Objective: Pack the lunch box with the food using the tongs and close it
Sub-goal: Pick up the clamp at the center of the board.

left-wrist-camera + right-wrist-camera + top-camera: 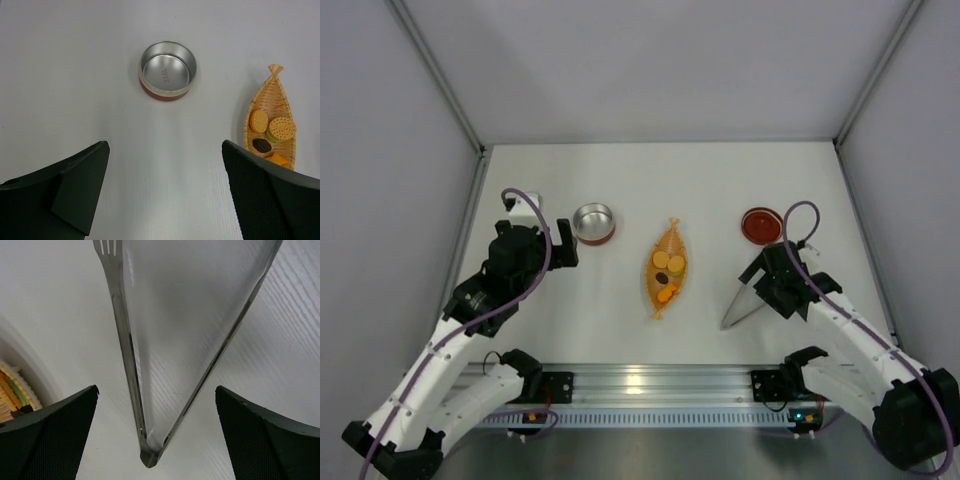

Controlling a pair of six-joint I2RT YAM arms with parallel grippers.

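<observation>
Right pincer (159, 432) stands wide open, straddling the hinged end of the tongs (125, 340), which lie ungripped on the tabletop (285, 315). Left pincer (165, 192) is open and empty, the lidless lunch box (167, 67) ahead of it, the food (281, 128) in an orange tray (274, 82) off to its right.

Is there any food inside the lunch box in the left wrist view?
No, the lunch box shows only its bare shiny bottom, and the food lies on the orange tray beside it.
</observation>
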